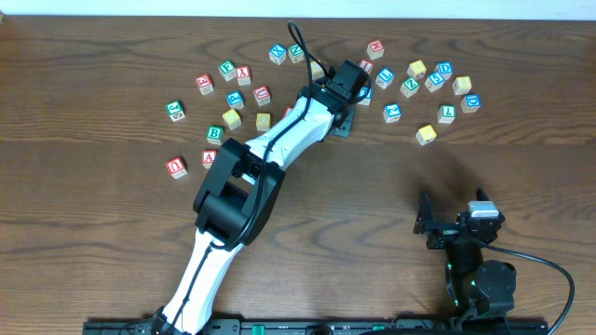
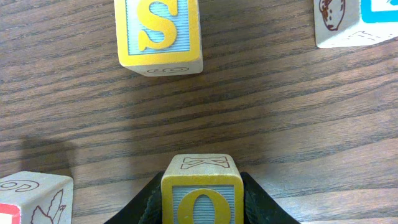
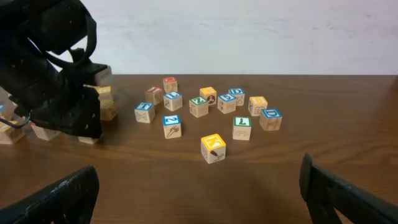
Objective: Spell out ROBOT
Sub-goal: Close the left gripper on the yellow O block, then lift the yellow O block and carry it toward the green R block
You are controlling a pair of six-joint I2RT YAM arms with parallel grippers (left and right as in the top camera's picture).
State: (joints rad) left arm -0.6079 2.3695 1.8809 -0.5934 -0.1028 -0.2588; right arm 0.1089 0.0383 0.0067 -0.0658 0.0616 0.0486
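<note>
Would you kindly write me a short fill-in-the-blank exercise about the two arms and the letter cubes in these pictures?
The left fingers grip a yellow-framed cube whose big yellow letter is ____.
The cube ahead of it on the table shows the letter ____.
The right fingers stand ____, holding nothing.
Missing words: O; S; open.

Left arm (image 1: 279, 140) stretches forward, left end effector (image 2: 200, 202) clamped; right end effector (image 3: 202, 199) sits wide open.
</note>
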